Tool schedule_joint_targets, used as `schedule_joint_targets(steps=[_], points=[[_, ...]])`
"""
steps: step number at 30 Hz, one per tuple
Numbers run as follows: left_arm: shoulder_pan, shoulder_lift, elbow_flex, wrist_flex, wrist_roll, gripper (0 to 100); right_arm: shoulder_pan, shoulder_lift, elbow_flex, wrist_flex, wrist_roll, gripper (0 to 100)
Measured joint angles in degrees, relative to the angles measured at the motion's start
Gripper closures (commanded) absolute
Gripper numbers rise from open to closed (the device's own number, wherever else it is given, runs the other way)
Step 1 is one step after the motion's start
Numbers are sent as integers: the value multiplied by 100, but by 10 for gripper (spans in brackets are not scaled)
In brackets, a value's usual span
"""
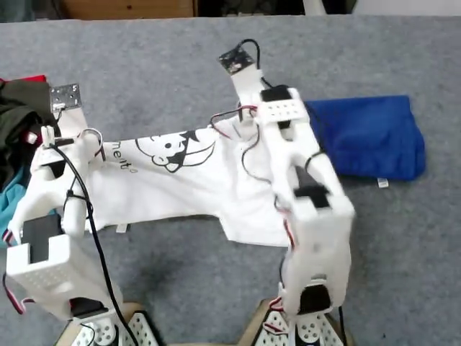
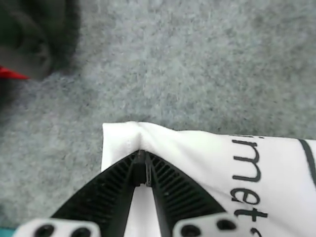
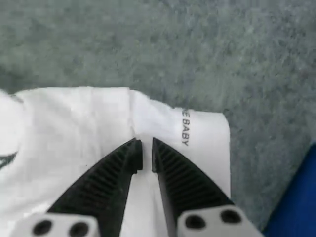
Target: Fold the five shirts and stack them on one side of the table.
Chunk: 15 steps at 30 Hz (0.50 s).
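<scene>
A white shirt (image 1: 187, 184) with black print lies spread across the middle of the grey table. My left gripper (image 1: 72, 137) is at its far left corner. The left wrist view has the black fingers (image 2: 170, 190) shut on the white shirt's (image 2: 207, 153) hem, close to the corner. At the shirt's far right corner my right gripper (image 1: 243, 115) pinches the cloth. Its fingers (image 3: 177, 177) hold a fold of the white shirt (image 3: 74, 123) beside a small printed label. A folded blue shirt (image 1: 371, 137) lies on the right of the table.
A heap of dark, red and teal clothes (image 1: 18, 115) sits at the table's left edge, and its dark cloth (image 2: 29, 39) lies beyond the left gripper. The blue shirt's edge (image 3: 301, 202) is close beside the right gripper. Bare grey table (image 1: 144, 65) stretches behind the white shirt.
</scene>
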Motion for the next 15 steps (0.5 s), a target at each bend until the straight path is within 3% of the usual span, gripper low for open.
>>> schedule_joint_targets(steps=[5, 11, 15], points=[[-18, 114, -176, 158, -360, 972, 325, 1688, -2778, 774, -369, 946], [-62, 114, -193, 158, -835, 973, 396, 3068, -6356, 2435, -422, 946], [-158, 114, -193, 158, -976, 973, 378, 3024, -7200, 3253, -352, 946]])
